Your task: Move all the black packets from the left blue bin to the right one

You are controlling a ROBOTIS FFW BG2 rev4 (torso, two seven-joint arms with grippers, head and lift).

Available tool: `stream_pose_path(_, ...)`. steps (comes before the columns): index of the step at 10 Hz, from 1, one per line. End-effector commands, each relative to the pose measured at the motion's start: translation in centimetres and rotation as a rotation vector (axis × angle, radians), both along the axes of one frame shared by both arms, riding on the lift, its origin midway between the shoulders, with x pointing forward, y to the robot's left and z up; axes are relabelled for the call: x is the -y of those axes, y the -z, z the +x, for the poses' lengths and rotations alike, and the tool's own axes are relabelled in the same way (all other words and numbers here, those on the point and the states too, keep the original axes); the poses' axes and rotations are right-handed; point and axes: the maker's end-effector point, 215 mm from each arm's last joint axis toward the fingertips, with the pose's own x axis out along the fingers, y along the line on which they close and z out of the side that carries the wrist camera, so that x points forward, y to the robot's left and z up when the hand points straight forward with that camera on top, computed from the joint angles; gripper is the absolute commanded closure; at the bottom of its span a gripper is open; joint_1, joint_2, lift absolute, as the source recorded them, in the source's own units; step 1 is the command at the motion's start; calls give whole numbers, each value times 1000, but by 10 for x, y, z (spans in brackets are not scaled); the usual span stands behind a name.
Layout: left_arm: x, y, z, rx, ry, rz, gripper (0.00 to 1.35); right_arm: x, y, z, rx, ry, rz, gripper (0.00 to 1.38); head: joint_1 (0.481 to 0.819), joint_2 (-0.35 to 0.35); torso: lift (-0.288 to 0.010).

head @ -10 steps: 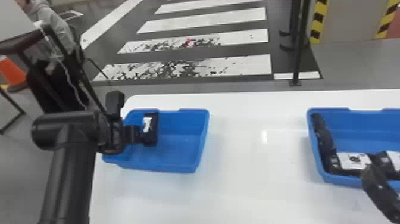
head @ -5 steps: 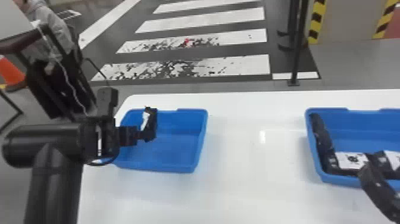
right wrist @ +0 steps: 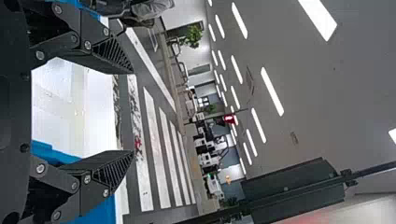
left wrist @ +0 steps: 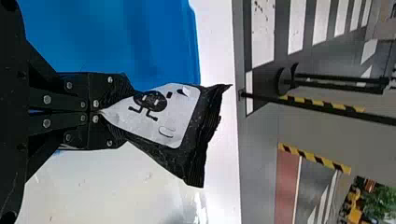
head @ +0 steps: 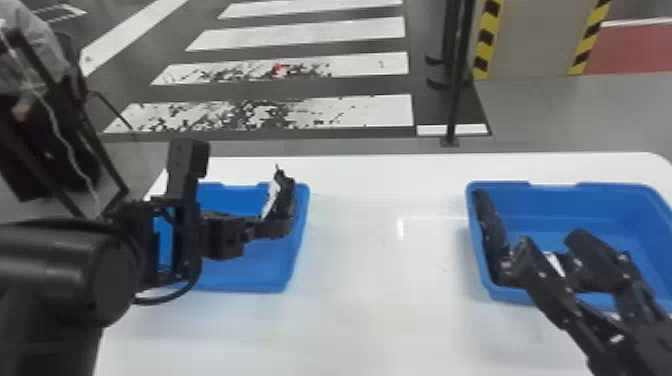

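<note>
My left gripper (head: 272, 227) is above the right part of the left blue bin (head: 250, 275), shut on a black packet (head: 285, 197) with a white label. In the left wrist view the left gripper (left wrist: 100, 112) pinches one end of the packet (left wrist: 187, 135), its label showing. At the right blue bin (head: 600, 200), my right gripper (head: 545, 245) hangs over the near side with its fingers apart; the right wrist view shows the right gripper (right wrist: 133, 112) open with nothing between the fingers. Black packets (head: 487, 225) lie along that bin's left and near sides, partly hidden by the right gripper.
Both bins stand on a white table (head: 385, 300), with a wide gap between them. A dark pole (head: 455, 100) rises beyond the table's far edge.
The left gripper has lifted the packet from the left bin and moved it rightward. My right arm has come farther into view over the right bin, its gripper now showing spread fingers.
</note>
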Motion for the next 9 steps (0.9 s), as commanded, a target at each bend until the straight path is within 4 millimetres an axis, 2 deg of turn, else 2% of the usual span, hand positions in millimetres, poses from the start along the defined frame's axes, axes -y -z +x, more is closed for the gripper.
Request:
stream_pose_path(1,46,2,-9,-6,98,-36,1210,-12,-15,7,44,-26,1,460,695,131,-185)
stream_pose_path(3,103,-1,-20,-1,216,-86,1210,-28,-24,16,85,-83,-5,460,695,72,-185)
stream_pose_path(5,150,-14,-32,24,319,-128,1210,-40,-26,22,103,-115,4,472,695,16,-185)
stream_pose_path(7,184,-23,-46,33,400,-162,1210,-43,-22,27,92,-124,53,522,695,-28,-185)
stream_pose_path(9,205,-30,-51,46,446,-171,1210,-49,-26,27,95,-136,69,510,695,-70,-185)
